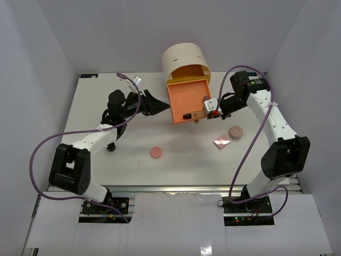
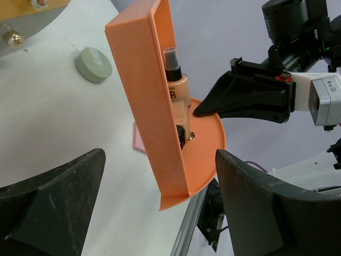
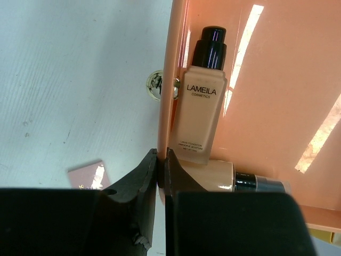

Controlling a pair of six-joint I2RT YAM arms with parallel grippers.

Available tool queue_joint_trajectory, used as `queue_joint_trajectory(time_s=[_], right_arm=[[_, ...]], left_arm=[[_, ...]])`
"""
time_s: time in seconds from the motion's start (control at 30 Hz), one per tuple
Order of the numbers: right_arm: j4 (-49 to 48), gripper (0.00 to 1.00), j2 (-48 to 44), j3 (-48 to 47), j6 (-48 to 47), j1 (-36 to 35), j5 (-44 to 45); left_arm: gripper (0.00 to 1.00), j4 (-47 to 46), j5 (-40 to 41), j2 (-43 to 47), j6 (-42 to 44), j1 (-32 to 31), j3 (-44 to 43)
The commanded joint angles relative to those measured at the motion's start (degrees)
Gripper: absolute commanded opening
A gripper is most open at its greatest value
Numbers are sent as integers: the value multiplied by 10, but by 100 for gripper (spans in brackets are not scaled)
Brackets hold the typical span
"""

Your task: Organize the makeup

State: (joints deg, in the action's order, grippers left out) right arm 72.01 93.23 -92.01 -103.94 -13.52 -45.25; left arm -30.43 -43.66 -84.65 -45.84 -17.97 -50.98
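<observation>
Makeup bottles (image 3: 200,106) are lodged in the orange drawer (image 1: 187,96), clamped at its near wall by the right gripper (image 3: 161,162), so the drawer's left wall should likely be grasped next by the spread left gripper (image 1: 159,104).

Ahead of me, a cream cylindrical box (image 1: 184,57) stands at the far edge of the white bench (image 1: 186,165). Its orange drawer (image 1: 186,98) projects open toward me. A metallic knob (image 3: 155,85) is fitted on the drawer's front wall.
</observation>
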Motion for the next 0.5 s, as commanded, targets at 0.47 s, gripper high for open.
queue_joint_trajectory(time_s=[0.47], right_arm=[[-27,8,-31,-6,0,-18,-66]], left_arm=[[91,-75,-22,-82,-65,-45,-60]])
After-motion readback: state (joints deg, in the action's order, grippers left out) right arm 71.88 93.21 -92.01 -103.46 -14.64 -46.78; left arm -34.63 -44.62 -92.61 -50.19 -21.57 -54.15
